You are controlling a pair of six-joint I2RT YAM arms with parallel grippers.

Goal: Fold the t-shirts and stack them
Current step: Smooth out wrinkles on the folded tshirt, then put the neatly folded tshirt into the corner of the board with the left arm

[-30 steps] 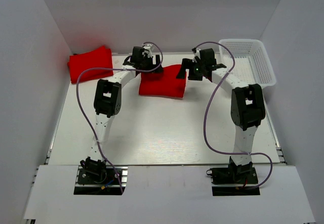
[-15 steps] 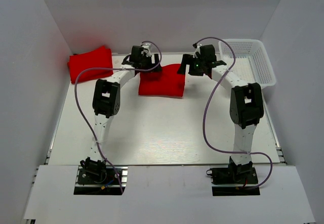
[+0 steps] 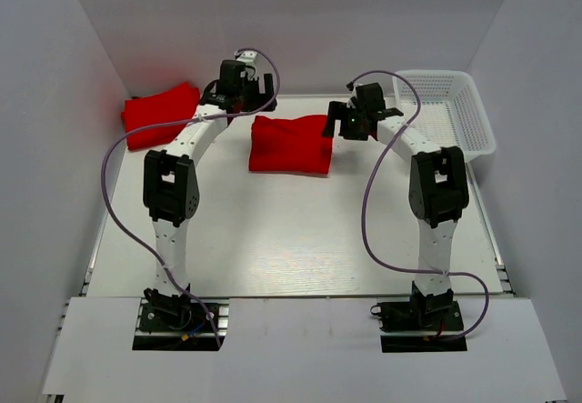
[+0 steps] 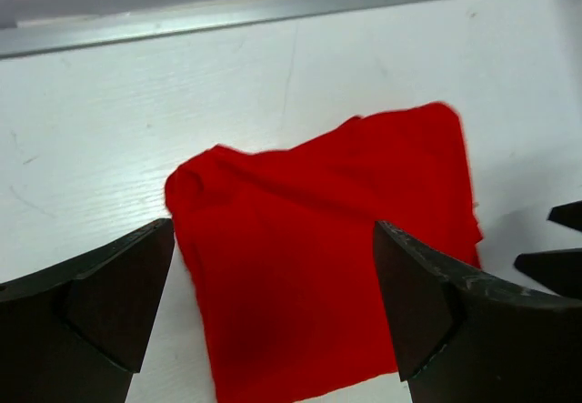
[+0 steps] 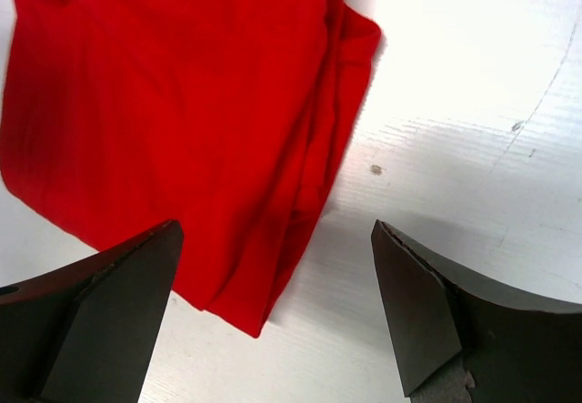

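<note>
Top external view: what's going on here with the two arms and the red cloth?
Two robot arms are working on folding and stacking red t-shirts. One folded t-shirt lies on the table, toward its far side. The left end effector hovers near the shirt's far-left corner and the right end effector by its right edge. Both are open and hold nothing. A second folded t-shirt sits apart in the far-left corner, so nothing is stacked yet. A white mesh basket stands far right.
</note>
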